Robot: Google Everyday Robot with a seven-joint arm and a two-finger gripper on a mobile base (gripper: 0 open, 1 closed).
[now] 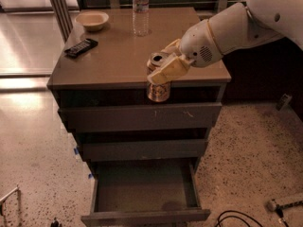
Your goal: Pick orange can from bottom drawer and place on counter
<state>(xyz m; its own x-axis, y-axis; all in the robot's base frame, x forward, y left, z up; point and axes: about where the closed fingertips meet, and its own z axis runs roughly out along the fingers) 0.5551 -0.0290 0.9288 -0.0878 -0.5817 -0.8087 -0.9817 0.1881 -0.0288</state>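
My gripper [163, 69] is shut on the orange can [158, 90], holding it upright in front of the counter's front edge, its silver top well above the counter [118, 56]. The can hangs over the top drawer front, well above the bottom drawer [144, 193]. The bottom drawer is pulled open and shows nothing inside. My white arm reaches in from the upper right.
On the counter stand a clear water bottle [140, 11] at the back, a pale bowl [92, 20] at the back left and a black remote [81, 47] near the left edge. Cables [236, 219] lie on the speckled floor at lower right.
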